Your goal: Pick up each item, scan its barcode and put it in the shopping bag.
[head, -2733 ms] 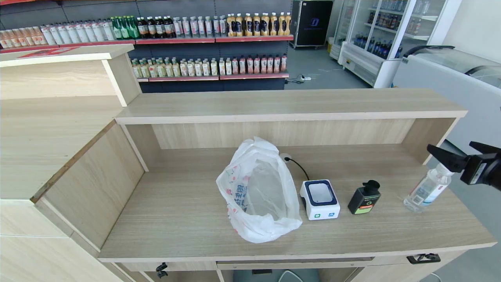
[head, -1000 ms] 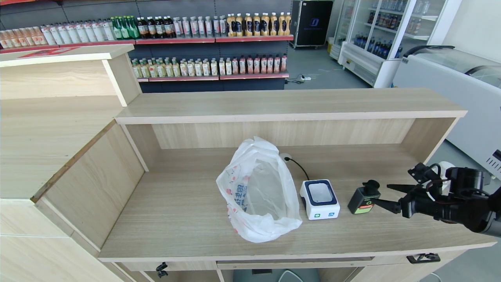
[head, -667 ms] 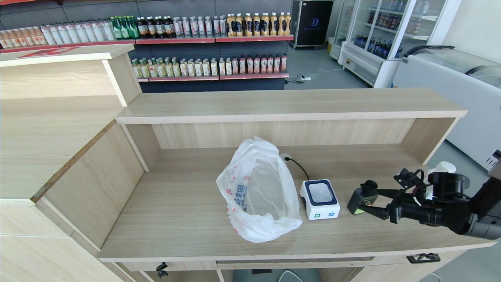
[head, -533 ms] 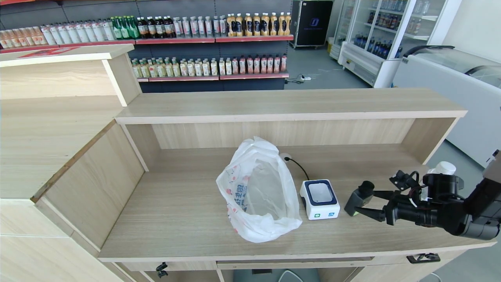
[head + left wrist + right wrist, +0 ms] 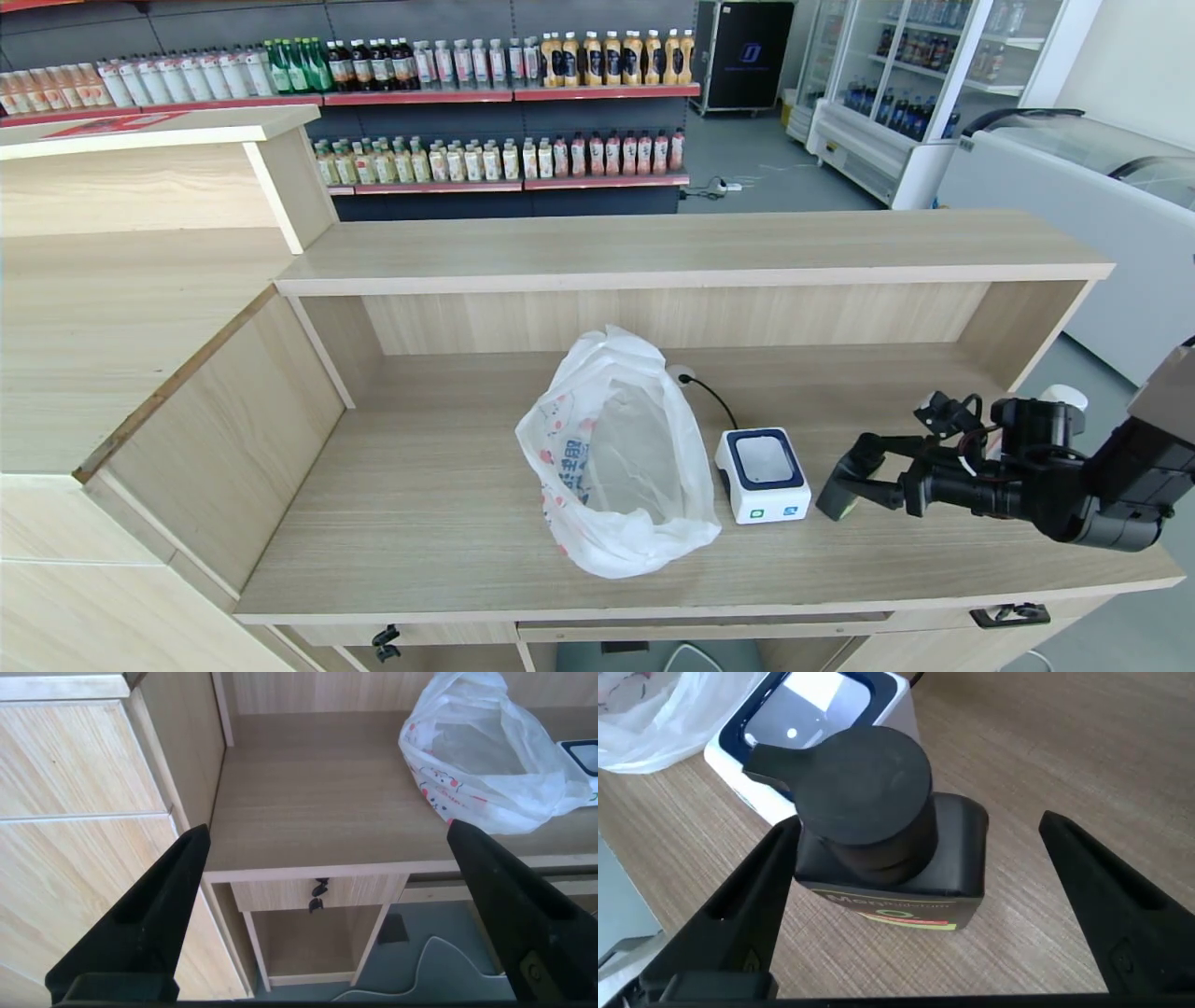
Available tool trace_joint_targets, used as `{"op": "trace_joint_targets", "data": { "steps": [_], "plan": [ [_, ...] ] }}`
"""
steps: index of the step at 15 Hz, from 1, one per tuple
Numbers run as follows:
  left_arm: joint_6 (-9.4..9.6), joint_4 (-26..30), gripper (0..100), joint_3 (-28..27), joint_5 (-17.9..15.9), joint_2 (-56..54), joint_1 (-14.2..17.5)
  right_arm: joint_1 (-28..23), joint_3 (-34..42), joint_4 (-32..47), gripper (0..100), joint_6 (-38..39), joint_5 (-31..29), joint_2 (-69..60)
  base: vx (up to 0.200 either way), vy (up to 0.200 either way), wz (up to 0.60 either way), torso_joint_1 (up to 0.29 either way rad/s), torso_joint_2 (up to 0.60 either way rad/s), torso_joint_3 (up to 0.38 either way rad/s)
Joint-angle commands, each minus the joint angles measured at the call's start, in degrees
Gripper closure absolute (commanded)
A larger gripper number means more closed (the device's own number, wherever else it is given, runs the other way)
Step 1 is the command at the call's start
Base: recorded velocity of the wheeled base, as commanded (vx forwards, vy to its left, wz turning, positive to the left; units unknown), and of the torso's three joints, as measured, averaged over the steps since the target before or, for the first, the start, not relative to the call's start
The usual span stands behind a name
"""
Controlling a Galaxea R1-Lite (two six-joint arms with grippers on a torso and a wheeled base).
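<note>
The right gripper [image 5: 854, 469], jaws released, sits around the black bottle [image 5: 896, 849] just right of the scanner [image 5: 763, 474]; one jaw maybe touches it; the left gripper [image 5: 327, 833] has its jaws released too.

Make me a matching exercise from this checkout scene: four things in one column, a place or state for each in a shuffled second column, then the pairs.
Things
1. shopping bag
2. scanner
3. dark bottle
4. left claw

Places or states
A. between the open fingers of the right claw
B. white box, blue-framed window facing up
C. open, holding nothing
D. mouth gaping, just left of the scanner

Pairs: 1-D, 2-B, 3-A, 4-C
</note>
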Motion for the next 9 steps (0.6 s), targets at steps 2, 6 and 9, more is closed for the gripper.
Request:
{"op": "trace_joint_targets", "data": {
  "steps": [2,6,9],
  "plan": [
    [0.02,0.0,0,0.0,0.0,0.0,0.0,0.6,-0.9,0.0,0,0.2,0.0,1.3,0.000,0.000,0.00,0.000,0.00,0.000],
    [0.02,0.0,0,0.0,0.0,0.0,0.0,2.4,-0.3,0.0,0,0.0,0.0,2.3,0.000,0.000,0.00,0.000,0.00,0.000],
    [0.02,0.0,0,0.0,0.0,0.0,0.0,3.6,-0.3,-0.2,0,-0.1,0.0,3.3,0.000,0.000,0.00,0.000,0.00,0.000]
  ]
}}
